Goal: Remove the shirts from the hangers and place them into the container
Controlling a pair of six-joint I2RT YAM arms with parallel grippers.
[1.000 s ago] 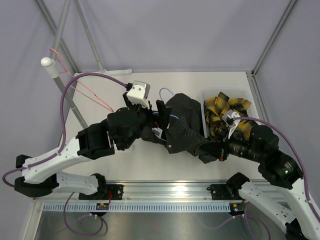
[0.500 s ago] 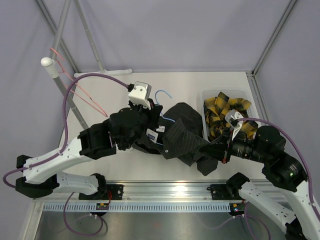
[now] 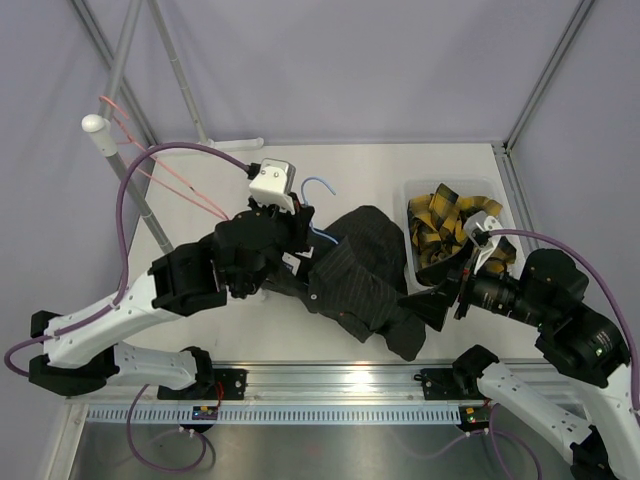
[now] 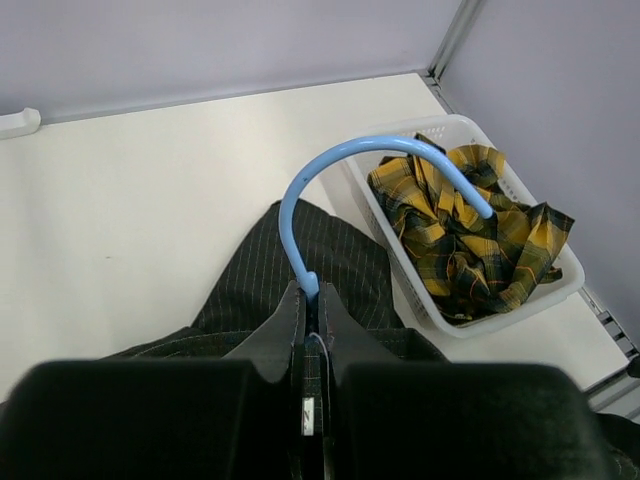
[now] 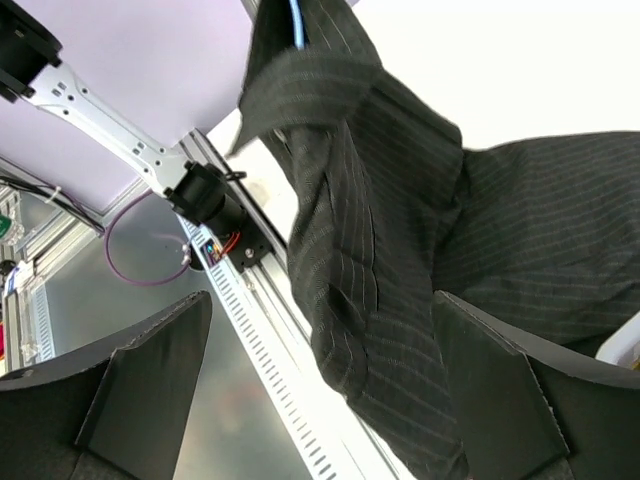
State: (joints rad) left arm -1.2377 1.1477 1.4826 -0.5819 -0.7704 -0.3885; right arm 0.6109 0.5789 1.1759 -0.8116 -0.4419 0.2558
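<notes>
The black pinstriped shirt (image 3: 365,272) hangs from my left gripper over the table's middle, still on the light blue hanger (image 3: 320,184). My left gripper (image 3: 300,224) is shut on that hanger's neck (image 4: 310,285), at the shirt's collar, with the blue hook (image 4: 385,150) curving up beyond it. My right gripper (image 3: 458,290) stands wide open beside the shirt's right edge. Black cloth (image 5: 380,250) hangs between its spread fingers (image 5: 150,370) and nothing is clamped. The yellow-and-black plaid shirt (image 3: 445,218) fills the white basket (image 3: 407,215) at the right, also seen as the basket (image 4: 565,272) in the left wrist view.
Two pink hangers (image 3: 165,180) hang on the grey rail pole (image 3: 135,190) at the far left. Frame posts rise at the table's back corners. The arms' mounting rail (image 3: 330,380) runs along the near edge, close under the shirt's lower hem.
My left gripper closed on the blue hanger's neck. My right gripper let go of the black shirt, opened wide and rose a little, and the cloth sagged over the table.
</notes>
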